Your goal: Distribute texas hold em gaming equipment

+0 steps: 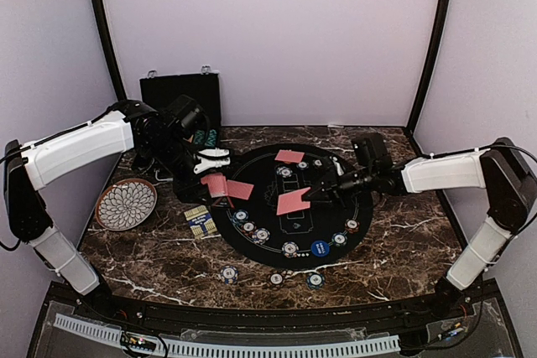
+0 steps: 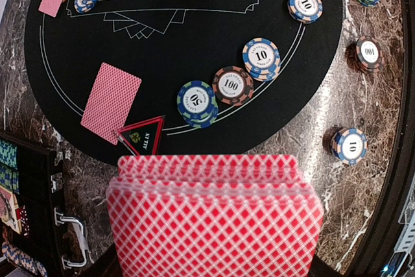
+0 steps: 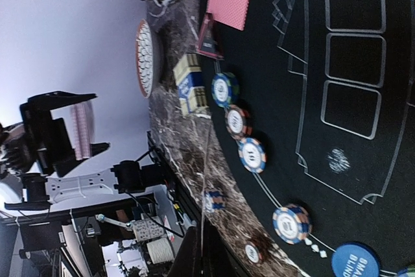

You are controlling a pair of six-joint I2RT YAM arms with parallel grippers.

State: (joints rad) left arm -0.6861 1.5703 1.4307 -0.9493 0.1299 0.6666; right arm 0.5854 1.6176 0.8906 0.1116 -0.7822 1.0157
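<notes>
Step in hand, judged: card dealing.
Left end effector [image 1: 215, 175] pinches deck [image 2: 214, 225] toward table left edge.
Right end effector [image 1: 312, 194] pinches 1 card [image 1: 293, 201] above mat [image 1: 260, 203], table centre.
Next move likely: carry card to unfilled seat, lower flat, release clear of chips [image 2: 232, 85].

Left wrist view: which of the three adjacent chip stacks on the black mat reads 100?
The middle, brown-orange stripe-edged round chip stack; the blue stack beside it reads 50, the blue-and-orange one 10.
</notes>
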